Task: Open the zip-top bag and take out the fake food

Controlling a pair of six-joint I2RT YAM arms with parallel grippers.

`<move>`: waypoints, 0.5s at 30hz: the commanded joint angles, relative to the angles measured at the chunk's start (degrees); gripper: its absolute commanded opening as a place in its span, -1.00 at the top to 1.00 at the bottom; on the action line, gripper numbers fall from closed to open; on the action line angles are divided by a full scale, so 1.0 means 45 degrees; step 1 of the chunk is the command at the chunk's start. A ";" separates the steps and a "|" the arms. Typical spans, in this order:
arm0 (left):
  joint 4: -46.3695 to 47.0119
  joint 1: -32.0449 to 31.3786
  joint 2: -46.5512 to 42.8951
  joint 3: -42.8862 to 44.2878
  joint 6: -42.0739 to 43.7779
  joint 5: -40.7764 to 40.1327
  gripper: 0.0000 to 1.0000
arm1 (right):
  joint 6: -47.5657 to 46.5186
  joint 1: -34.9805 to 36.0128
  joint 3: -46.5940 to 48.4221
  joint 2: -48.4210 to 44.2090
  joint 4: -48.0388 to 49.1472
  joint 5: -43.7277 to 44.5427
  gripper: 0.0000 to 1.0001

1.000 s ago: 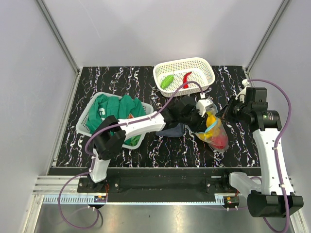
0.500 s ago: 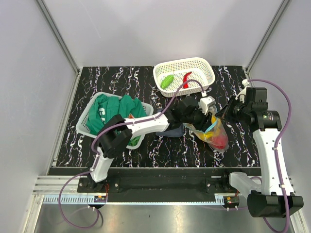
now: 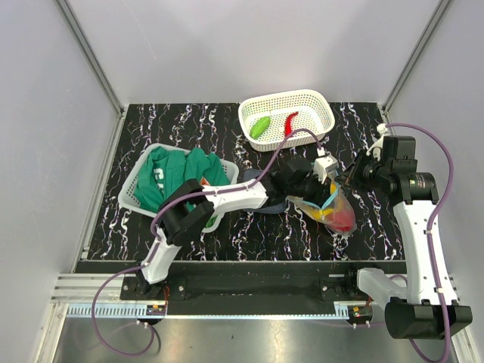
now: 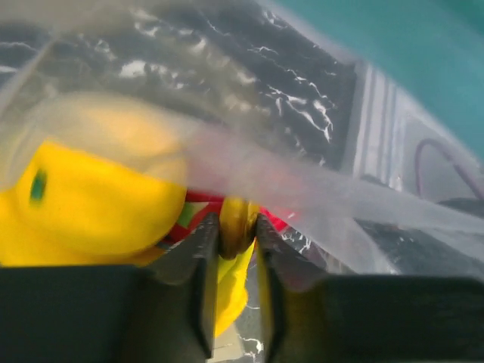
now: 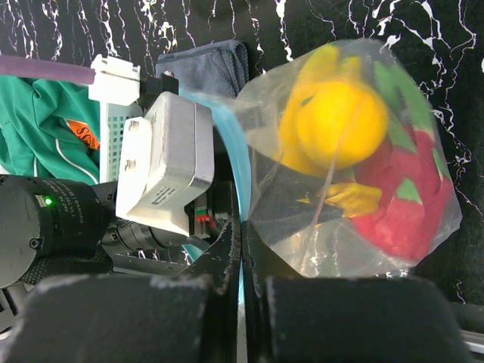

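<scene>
The zip-top bag (image 3: pixel 338 214) lies right of centre with its teal zip strip (image 5: pixel 230 144) held open. My right gripper (image 5: pixel 242 236) is shut on that strip at the bag's mouth (image 3: pixel 349 176). My left gripper (image 4: pixel 238 227) reaches inside the bag and is closing on a yellow fake food piece (image 4: pixel 239 221). The bag also holds a round yellow-orange piece (image 5: pixel 336 125), a yellow piece (image 5: pixel 355 198) and a red-pink fruit (image 5: pixel 401 215). A green vegetable (image 3: pixel 259 126) and a red chili (image 3: pixel 290 121) lie in the white basket (image 3: pixel 318 98).
A second white basket (image 3: pixel 130 195) at the left holds green clothing (image 3: pixel 178 174) with an orange patch. A dark blue folded cloth (image 3: pixel 268 204) lies under my left arm beside the bag. Grey walls enclose the black marbled table (image 3: pixel 249 231).
My left arm has pushed further right, its gripper going deeper into the bag's mouth. The right gripper has kept its hold on the strip and hardly moved.
</scene>
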 commanded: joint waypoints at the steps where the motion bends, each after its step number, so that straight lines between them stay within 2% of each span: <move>1: 0.0721 0.0036 -0.0308 0.0344 0.0182 -0.0143 0.83 | -0.0100 -0.0003 0.0129 -0.0383 0.0097 0.0194 1.00; 5: 0.0564 0.0113 -0.1340 -0.0125 0.0222 -0.0612 1.00 | -0.0140 -0.0003 -0.0047 -0.0636 0.0078 0.0741 1.00; 11: 0.0447 0.0133 -0.3059 -0.0907 0.0651 -0.0926 1.00 | -0.0159 -0.0003 -0.0223 -0.0715 -0.0039 0.1891 1.00; 15: -0.0333 0.0133 -0.3589 -0.0519 0.1138 -0.0770 1.00 | -0.0140 -0.0023 -0.0184 -0.0715 -0.0176 0.2499 1.00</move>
